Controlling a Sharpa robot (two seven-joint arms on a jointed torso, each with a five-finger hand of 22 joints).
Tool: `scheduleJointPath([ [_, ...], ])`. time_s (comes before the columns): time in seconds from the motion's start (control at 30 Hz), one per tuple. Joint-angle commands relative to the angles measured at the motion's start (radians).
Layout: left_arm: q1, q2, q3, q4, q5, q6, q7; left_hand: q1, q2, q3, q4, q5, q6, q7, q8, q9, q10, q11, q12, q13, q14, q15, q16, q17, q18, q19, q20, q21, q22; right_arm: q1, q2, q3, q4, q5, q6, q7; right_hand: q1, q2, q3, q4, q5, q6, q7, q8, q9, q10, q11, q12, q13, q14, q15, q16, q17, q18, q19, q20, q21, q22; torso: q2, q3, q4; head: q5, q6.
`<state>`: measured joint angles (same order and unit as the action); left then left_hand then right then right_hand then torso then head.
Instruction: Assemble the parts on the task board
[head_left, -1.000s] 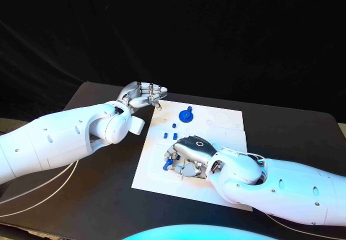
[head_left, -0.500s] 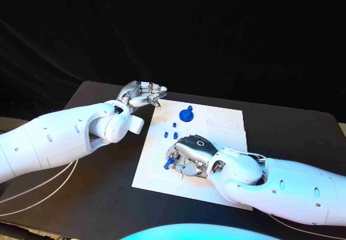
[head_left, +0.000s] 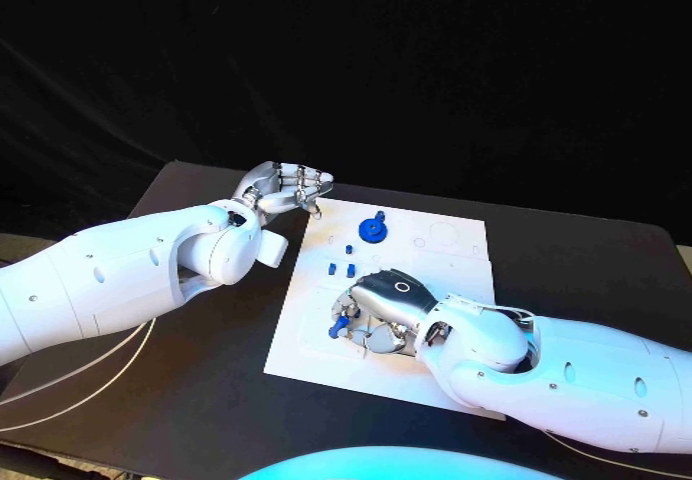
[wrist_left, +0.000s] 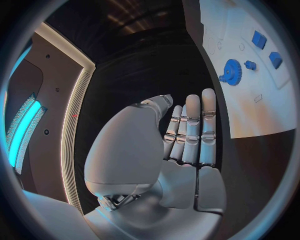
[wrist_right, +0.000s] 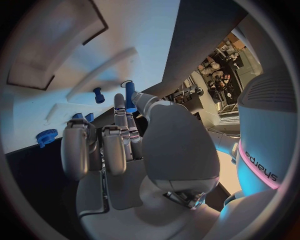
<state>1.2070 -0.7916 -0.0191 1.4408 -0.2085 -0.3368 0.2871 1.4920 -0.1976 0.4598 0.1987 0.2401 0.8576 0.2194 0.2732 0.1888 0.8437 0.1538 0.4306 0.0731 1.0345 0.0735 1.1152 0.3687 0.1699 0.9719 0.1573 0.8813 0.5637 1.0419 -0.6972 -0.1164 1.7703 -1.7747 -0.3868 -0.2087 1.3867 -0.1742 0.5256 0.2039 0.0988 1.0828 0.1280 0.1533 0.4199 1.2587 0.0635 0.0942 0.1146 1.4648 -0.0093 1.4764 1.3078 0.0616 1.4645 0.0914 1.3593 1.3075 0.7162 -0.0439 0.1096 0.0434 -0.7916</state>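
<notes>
- Task board (head_left: 447, 262), a white plate, lies in the middle of the black table (head_left: 606, 270), with small blue parts on it.
- Blue gear (head_left: 372, 231), round and toothed, sits on the far part of the board with a small blue knob just beside it; in the left wrist view the same gear (wrist_left: 232, 78) shows near two blue blocks.
- Two small blue blocks (head_left: 340, 270) lie side by side on the board, between the gear and the right hand.
- Right hand (head_left: 378, 310) is held well above the near-middle of the board, fingers bent down toward it.
- A blue peg (wrist_right: 129, 96) stands upright between the thumb and a fingertip of this hand in the right wrist view, so the hand pinches it; the head view shows a blue piece (head_left: 336, 327) at the same fingertips.
- Another small blue peg (wrist_right: 97, 95) stands in the board just beside the held one.
- Left hand (head_left: 284, 190) is at the board's far left corner, over the table edge, apart from the parts.
- Its fingers (wrist_left: 201, 127) lie straight and close together, thumb curved alongside, with nothing in them.
</notes>
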Motion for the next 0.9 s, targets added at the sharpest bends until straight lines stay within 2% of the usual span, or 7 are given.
scheduleJointPath([
  [0.03, 0.0, 0.001, 0.001, 0.001, 0.004, 0.015, 0.002, -0.01, -0.002, 0.004, -0.001, 0.0, -0.006, -0.002, 0.005, -0.001, -0.009, 0.001, 0.004, -0.001, -0.008, -0.001, -0.003, -0.001, 0.015, -0.005, 0.001, -0.004, -0.001, 0.001, 0.001, 0.0, 0.006, -0.036, 0.033, -0.016, -0.005, 0.002, 0.006, 0.0, 0.004, 0.005, 0.0, 0.006, 0.001, 0.005, 0.0, -0.004, -0.001, 0.058, -0.005, 0.006, 0.016, -0.018, 0.04, -0.005, 0.007, 0.164, 0.0, 0.0002, -0.0001, 0.0, -0.001],
  [0.27, 0.0, 0.0, 0.0, 0.002, 0.004, 0.015, 0.001, -0.01, -0.002, 0.006, -0.003, 0.0, -0.007, -0.002, 0.006, -0.001, -0.011, 0.001, 0.005, -0.001, -0.009, -0.001, -0.003, -0.001, 0.015, -0.005, 0.001, -0.004, -0.001, 0.002, 0.017, 0.0, 0.01, -0.076, 0.066, -0.039, -0.013, -0.003, 0.005, 0.001, 0.002, 0.003, 0.001, 0.006, 0.002, 0.006, 0.001, -0.006, 0.0, 0.058, -0.004, 0.006, 0.015, -0.018, 0.04, -0.005, 0.005, 0.163, 0.0, -0.0004, -0.0004, -0.001, -0.001],
  [0.5, 0.0, 0.001, 0.0, 0.002, 0.004, 0.016, 0.0, -0.01, -0.002, 0.006, -0.003, 0.0, -0.007, -0.002, 0.006, -0.001, -0.011, 0.001, 0.005, -0.001, -0.009, -0.001, -0.003, -0.001, 0.015, -0.005, 0.001, -0.004, -0.001, 0.002, 0.032, 0.0, 0.011, -0.162, 0.093, -0.1, -0.017, -0.005, 0.005, 0.002, 0.001, 0.002, 0.001, 0.007, 0.003, 0.006, 0.001, -0.008, 0.0, 0.058, -0.004, 0.005, 0.014, -0.019, 0.04, -0.005, 0.007, 0.164, 0.0, 0.0, 0.0008, -0.004, -0.002],
  [0.9, 0.0, 0.0, 0.0, 0.0, 0.004, 0.016, -0.001, -0.01, -0.002, 0.006, -0.003, 0.0, -0.007, -0.002, 0.006, -0.001, -0.011, 0.001, 0.005, -0.001, -0.009, -0.001, -0.003, -0.001, 0.015, -0.005, 0.001, -0.004, -0.001, 0.002, 0.029, 0.0, 0.025, -0.192, 0.071, -0.114, -0.019, -0.005, 0.008, -0.001, 0.006, 0.004, -0.001, 0.009, 0.005, 0.01, 0.0, -0.008, 0.001, 0.057, -0.005, 0.005, 0.013, -0.02, 0.042, -0.005, 0.011, 0.167, 0.001, 0.0012, 0.0004, -0.002, 0.0],
])
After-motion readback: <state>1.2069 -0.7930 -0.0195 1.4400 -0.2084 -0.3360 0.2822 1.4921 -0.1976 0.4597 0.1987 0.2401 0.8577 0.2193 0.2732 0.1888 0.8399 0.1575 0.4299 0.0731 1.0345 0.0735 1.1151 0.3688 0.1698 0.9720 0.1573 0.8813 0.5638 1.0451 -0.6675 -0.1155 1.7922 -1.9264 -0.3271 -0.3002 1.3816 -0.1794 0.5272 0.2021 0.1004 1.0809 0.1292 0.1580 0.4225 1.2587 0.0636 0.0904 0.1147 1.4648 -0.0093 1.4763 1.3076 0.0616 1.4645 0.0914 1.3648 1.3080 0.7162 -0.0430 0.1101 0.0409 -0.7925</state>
